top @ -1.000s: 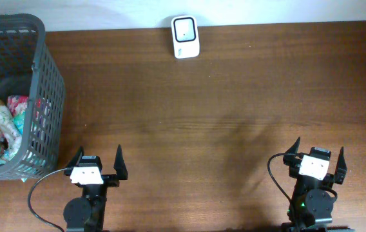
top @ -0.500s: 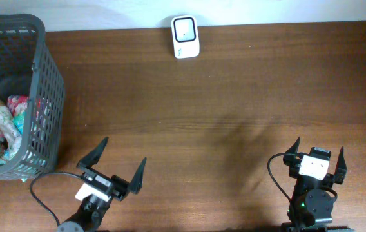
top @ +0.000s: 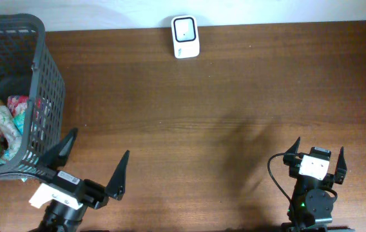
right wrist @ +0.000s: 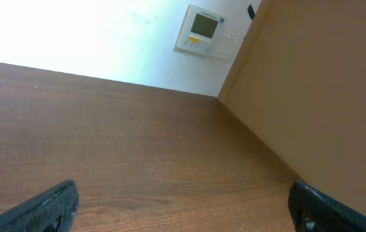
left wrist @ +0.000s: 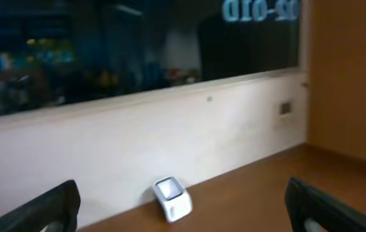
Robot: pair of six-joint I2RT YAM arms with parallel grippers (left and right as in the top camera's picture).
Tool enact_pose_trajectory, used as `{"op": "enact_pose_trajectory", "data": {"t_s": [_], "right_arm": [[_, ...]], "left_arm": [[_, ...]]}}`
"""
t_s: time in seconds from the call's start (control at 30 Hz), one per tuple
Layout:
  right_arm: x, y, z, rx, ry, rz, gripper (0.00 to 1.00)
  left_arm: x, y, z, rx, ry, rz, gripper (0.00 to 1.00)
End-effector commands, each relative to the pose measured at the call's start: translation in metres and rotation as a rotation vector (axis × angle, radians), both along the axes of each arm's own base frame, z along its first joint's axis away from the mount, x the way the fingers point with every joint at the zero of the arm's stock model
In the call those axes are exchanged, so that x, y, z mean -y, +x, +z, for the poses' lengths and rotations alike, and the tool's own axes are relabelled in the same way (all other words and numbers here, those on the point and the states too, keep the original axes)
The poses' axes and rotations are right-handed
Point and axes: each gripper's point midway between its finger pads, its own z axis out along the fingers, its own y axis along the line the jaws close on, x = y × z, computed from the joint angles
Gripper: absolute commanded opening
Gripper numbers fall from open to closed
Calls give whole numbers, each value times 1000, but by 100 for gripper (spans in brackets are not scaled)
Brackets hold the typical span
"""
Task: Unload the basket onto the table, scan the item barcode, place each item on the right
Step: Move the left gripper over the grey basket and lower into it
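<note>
grey basket [top: 46, 77] far left on the bench [top: 234, 96], pale bottle [top: 2, 121] and colourful packets [top: 20, 104] sitting inside | left claw [top: 101, 143] just right of the basket, fingers spread wide, holding nothing | white scanner [top: 185, 37] at the back edge, near the middle | right claw [top: 319, 145] front right, also wide open and empty

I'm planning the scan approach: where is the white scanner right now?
In the overhead view the white scanner sits at the far edge of the table, just left of centre, well right of the grey basket.
</note>
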Motion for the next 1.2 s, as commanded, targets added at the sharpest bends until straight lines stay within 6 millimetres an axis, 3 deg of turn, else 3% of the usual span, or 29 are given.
{"op": "enact_pose_trajectory", "data": {"t_s": [0.0,0.1,0.2,0.27,0.3,0.4,0.53,0.67,0.7,0.73,0.8,0.97,1.17], "right_arm": [[4,-2,-3,-4,0,-22,99],[4,-2,-3,-4,0,-22,99],[4,-2,-3,-4,0,-22,99],[4,-2,-3,-4,0,-22,99],[4,-2,-3,-4,0,-22,99],[4,-2,-3,-4,0,-22,99],[4,-2,-3,-4,0,-22,98],[4,-2,-3,-4,0,-22,99],[4,-2,-3,-4,0,-22,99],[4,-2,-3,-4,0,-22,99],[4,-2,-3,-4,0,-22,99],[4,-2,-3,-4,0,-22,99],[4,-2,-3,-4,0,-22,99]], "left_arm": [[15,-19,27,105,33,-96,99],[12,-21,41,161,20,-82,99],[-5,-1,56,102,-71,13,99],[-39,29,57,-84,-148,217,99],[-63,49,48,-239,-140,374,99],[-54,82,35,-491,-31,347,99],[-59,130,35,-611,-4,377,99],[-116,167,48,-681,-69,563,99],[-154,178,48,-721,-131,662,99],[-170,181,45,-739,-148,701,99],[-209,190,23,-804,-181,786,99],[-267,188,-47,-1040,-231,913,99],[-314,161,-129,-1354,-338,1020,99]]}}
